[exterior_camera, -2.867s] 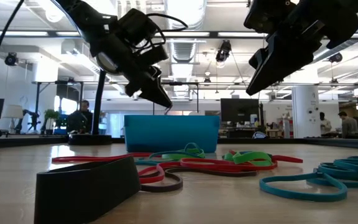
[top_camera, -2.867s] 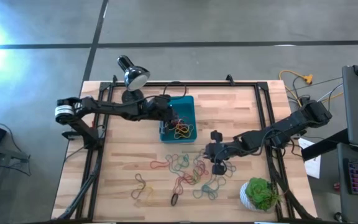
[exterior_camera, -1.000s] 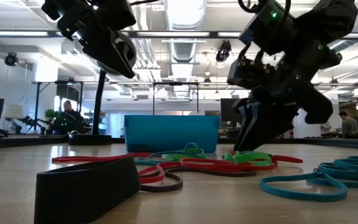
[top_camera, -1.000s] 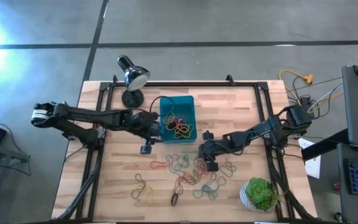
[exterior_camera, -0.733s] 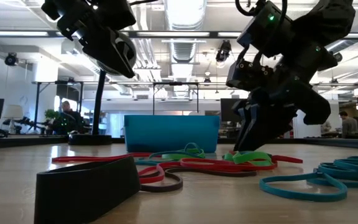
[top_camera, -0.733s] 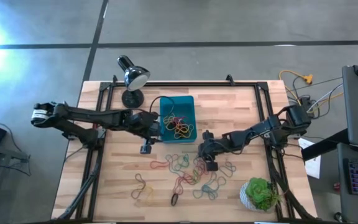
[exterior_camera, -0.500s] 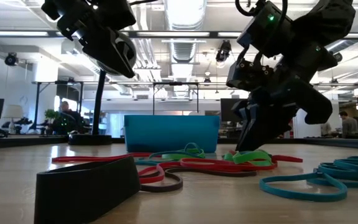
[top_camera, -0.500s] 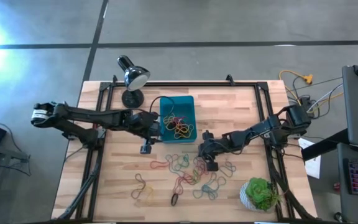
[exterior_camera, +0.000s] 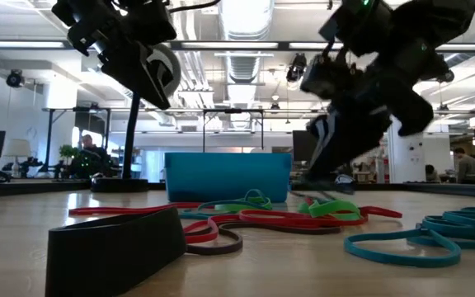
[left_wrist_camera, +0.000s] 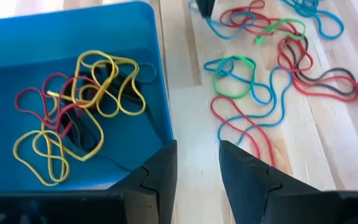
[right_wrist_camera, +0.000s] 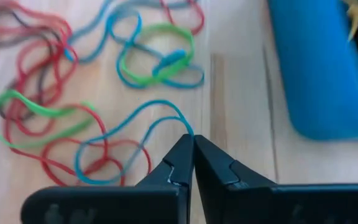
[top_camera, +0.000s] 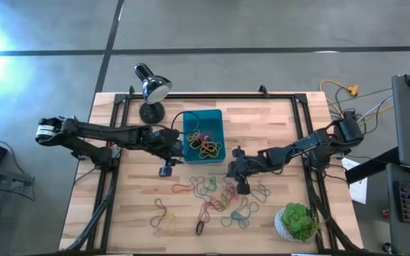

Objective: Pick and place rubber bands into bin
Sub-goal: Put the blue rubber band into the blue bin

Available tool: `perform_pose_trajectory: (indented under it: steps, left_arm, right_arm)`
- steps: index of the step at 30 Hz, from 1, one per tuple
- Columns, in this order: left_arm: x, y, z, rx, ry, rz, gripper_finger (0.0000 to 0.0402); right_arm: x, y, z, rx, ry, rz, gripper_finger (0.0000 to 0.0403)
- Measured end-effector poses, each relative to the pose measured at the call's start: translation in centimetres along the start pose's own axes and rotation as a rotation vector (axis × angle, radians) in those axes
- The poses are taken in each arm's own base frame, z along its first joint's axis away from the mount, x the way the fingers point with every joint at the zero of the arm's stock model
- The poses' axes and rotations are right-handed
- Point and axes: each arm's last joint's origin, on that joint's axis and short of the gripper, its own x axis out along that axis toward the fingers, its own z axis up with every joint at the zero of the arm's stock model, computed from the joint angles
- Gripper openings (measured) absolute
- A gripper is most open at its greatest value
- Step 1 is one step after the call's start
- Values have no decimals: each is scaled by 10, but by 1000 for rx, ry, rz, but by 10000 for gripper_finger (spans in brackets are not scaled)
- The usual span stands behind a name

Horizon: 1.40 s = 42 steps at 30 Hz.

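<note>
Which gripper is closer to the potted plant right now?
The right. The right gripper is shut on a blue rubber band among the loose bands, up-left of the plant. The left gripper sits beside the bin, farther off.

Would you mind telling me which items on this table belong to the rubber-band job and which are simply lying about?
Part of the job:
- loose rubber bands on the wood
- rubber bands already in the bin
- teal bin
- right hand, shut on a blue band
- left hand, open beside the bin

Just lying about:
- black desk lamp
- potted plant
</note>
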Motion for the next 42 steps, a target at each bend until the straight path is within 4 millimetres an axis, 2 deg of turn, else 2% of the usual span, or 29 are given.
perform_pose_trajectory:
  steps: [10, 15, 21, 35, 42]
  left_arm:
    - [3, -10, -5, -9, 27, -118, 105]
    - [10, -18, -19, -28, 70, -165, 105]
    - [20, -26, -36, -75, 89, -184, 105]
    - [28, -55, -46, -53, 21, -269, 105]
    - [30, -69, -49, -32, -14, -314, 105]
  right_arm:
    - [-34, 1, 21, -30, -149, 16, 8]
    - [-45, 0, 28, -70, -202, -3, 8]
    - [-51, -6, 49, -141, -261, -73, 8]
    - [-56, -63, 101, -175, -336, -245, 8]
    - [-59, -96, 111, -139, -321, -321, 8]
